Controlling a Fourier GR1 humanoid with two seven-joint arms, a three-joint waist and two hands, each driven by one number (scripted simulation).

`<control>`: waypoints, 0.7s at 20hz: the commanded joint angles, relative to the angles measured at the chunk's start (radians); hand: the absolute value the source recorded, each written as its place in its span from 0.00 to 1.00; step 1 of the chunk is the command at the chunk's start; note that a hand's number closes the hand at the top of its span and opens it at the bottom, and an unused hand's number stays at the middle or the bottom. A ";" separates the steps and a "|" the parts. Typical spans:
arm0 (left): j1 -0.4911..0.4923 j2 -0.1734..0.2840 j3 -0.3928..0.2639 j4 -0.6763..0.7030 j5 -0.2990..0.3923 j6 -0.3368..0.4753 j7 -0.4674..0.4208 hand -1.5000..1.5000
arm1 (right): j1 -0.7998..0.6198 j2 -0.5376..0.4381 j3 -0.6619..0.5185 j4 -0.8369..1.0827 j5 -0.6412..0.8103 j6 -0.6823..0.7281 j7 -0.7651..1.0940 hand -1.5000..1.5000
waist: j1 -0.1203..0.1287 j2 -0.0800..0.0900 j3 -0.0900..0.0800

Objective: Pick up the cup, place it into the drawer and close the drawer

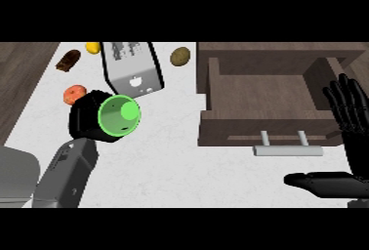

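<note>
Gripping the green cup, the left robot hand has its black fingers curled round the cup's outer wall, and the cup is tipped so that its open mouth faces the viewer (the round base shows inside as a lighter green disc). The cup is over the white bench, left of the drawer; whether it touches the bench cannot be told. The wooden drawer stands open at upper right, its metal handle on the front panel facing the lower edge. The right robot hand is at the right edge beside the drawer, open with straight fingers pointing up and the thumb out to the left. Behind the cup lie a grey tablet-like slab, an orange-red doughnut, a brown oblong item, a yellow item and a brownish potato-like item.
</note>
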 commanded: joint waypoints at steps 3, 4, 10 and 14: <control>-0.074 -0.096 -0.085 -0.236 -0.022 0.128 0.127 1.00 | 0.007 -0.032 -0.057 0.026 -0.033 0.024 -0.022 0.00 | 0.009 -0.005 0.002; -0.094 -0.082 -0.094 -0.269 -0.018 0.120 0.178 1.00 | 0.029 -0.043 -0.070 0.023 -0.052 0.046 -0.037 0.00 | 0.007 -0.005 0.002; -0.141 -0.133 -0.164 -0.500 -0.015 0.224 0.427 1.00 | -0.002 -0.031 -0.070 0.033 -0.054 0.032 -0.013 0.00 | 0.006 -0.003 0.001; -0.286 -0.144 -0.271 -0.438 -0.002 0.368 0.510 1.00 | -0.039 -0.015 -0.039 0.053 -0.014 0.014 -0.026 0.00 | -0.010 0.003 0.000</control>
